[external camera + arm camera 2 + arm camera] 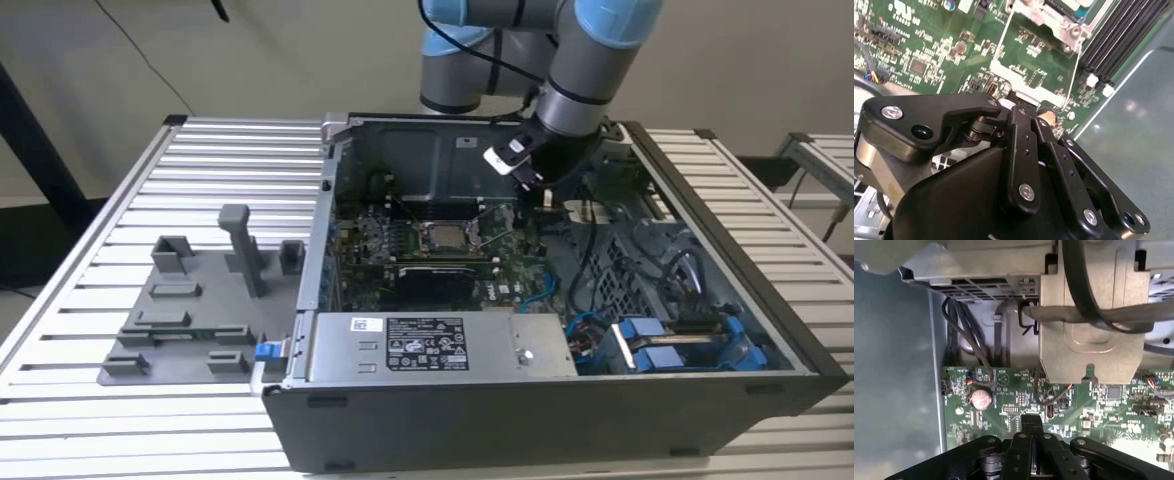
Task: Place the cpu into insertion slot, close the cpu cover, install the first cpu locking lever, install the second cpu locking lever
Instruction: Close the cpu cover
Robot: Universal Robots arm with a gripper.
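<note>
The cpu (443,237) shows as a small silver square lying in the insertion slot (423,240) on the green motherboard (360,250), inside the open computer case. The silver frame of the cpu cover (1054,20) lies over the socket. A thin wire locking lever (1074,70) runs from the socket's corner toward my fingertips. My gripper (538,190) (1029,112) (1031,421) hangs low over the board, beside the socket on the exterior view's right. Its black fingers are shut together, and I see nothing between them.
The case walls (327,200) box in the board. A grey drive bracket (1089,340) with black cables (969,340) stands just beyond the gripper. A coin battery (980,399) sits on the board. The power supply (427,345) lies at the front, and grey fixtures (200,300) stand on the slatted table.
</note>
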